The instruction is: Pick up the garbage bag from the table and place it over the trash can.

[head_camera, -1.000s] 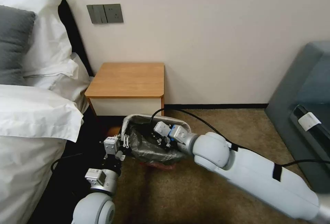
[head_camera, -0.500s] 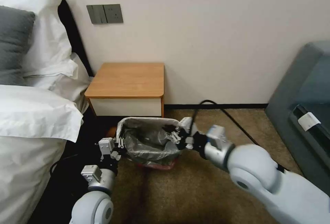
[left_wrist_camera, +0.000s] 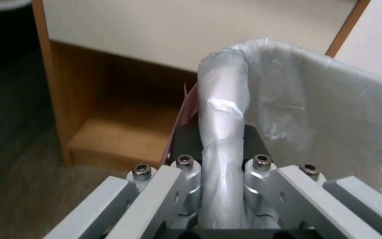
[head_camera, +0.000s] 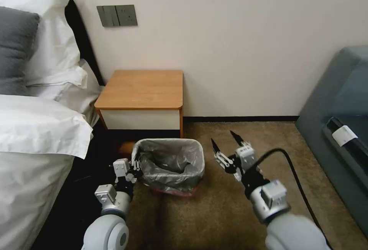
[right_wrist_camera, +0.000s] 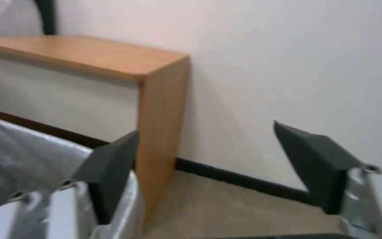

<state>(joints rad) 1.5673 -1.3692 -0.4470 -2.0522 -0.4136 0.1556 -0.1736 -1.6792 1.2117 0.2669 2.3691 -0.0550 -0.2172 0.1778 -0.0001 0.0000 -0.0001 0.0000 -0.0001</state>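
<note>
Garbage bag [head_camera: 168,162] is draped over the trash can [head_camera: 197,165] on the carpet near the nightstand [head_camera: 143,89]. My left gripper [head_camera: 134,167] pinches its rolled rim; right gripper [head_camera: 226,142] hangs wide open beside it. Flimsy, slippery film, so I'd grab the hem.

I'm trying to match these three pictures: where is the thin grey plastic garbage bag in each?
Head view: grey plastic garbage bag lines the beige bin, lower centre.
Left wrist view: centre and right, its rim fold between the left gripper fingers.
Right wrist view: lower left corner.
Shared landmark: the orange-brown wooden nightstand.
</note>
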